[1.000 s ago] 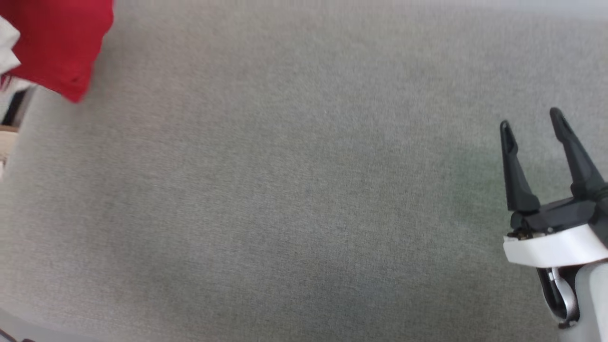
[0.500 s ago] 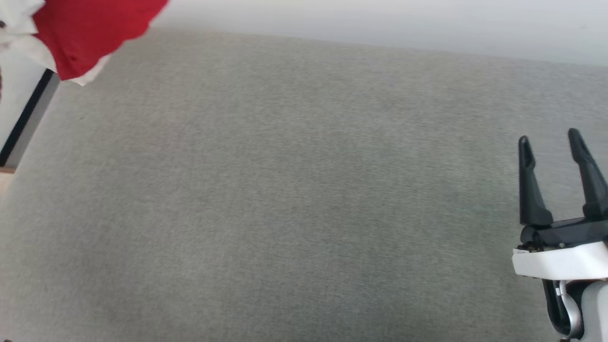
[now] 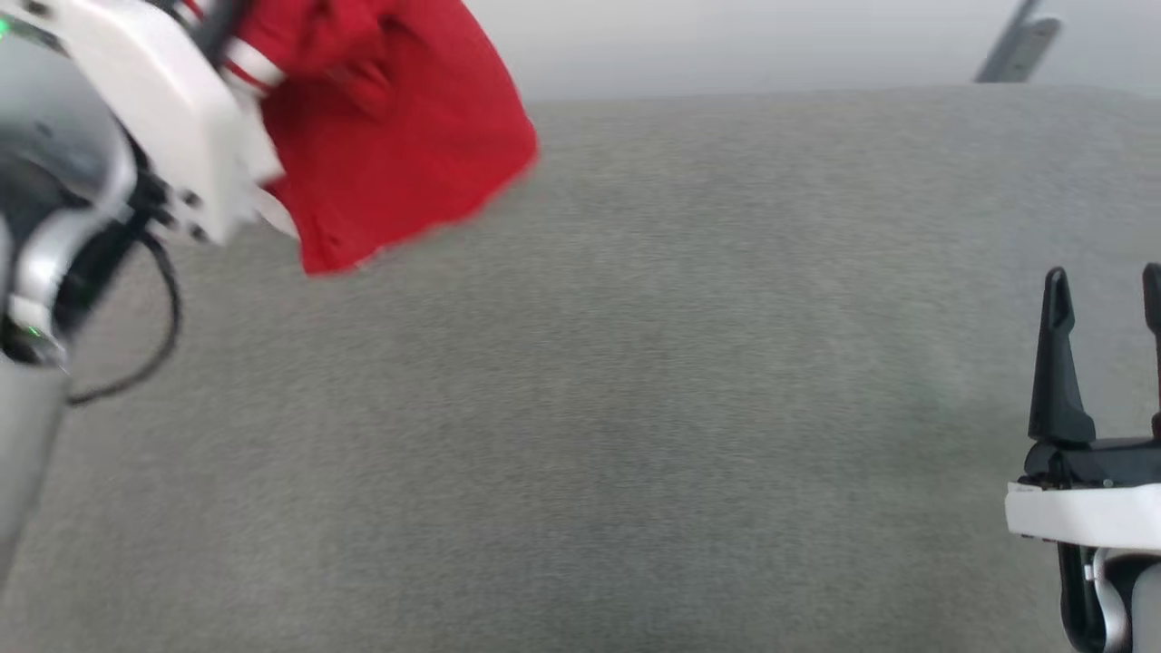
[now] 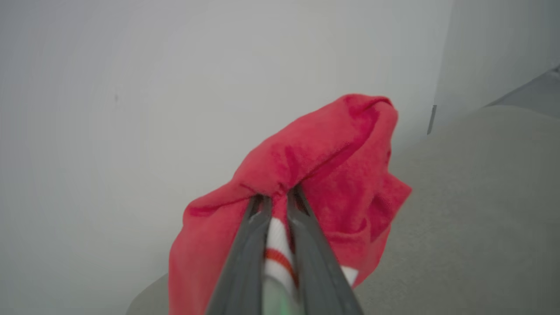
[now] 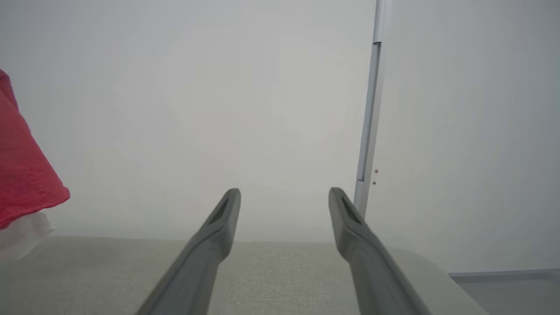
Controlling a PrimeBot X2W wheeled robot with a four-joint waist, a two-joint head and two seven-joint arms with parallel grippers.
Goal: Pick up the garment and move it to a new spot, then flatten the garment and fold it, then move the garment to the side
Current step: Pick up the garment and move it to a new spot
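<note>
The red garment [image 3: 390, 136] hangs bunched at the top left of the head view, above the grey cloth surface [image 3: 590, 408], with white and red stripe trim near my left wrist. In the left wrist view my left gripper [image 4: 276, 197] is shut on the garment [image 4: 323, 157], pinching a fold with the striped white trim between the fingers. My right gripper [image 3: 1102, 286] stands open at the right edge, over the surface, with nothing between its fingers [image 5: 223, 210]. The right wrist view catches the garment's [image 5: 22, 175] hanging edge at far left. The "23" is hidden.
The grey surface's far edge meets a pale wall [image 3: 771, 41]. A thin grey vertical strip [image 5: 369, 118] runs down the wall in the right wrist view. A black cable [image 3: 154, 354] loops off my left forearm.
The head camera has shifted. My left arm has swung in from the left carrying the garment, which now hangs farther right and larger in view. The right gripper stays open at the right.
</note>
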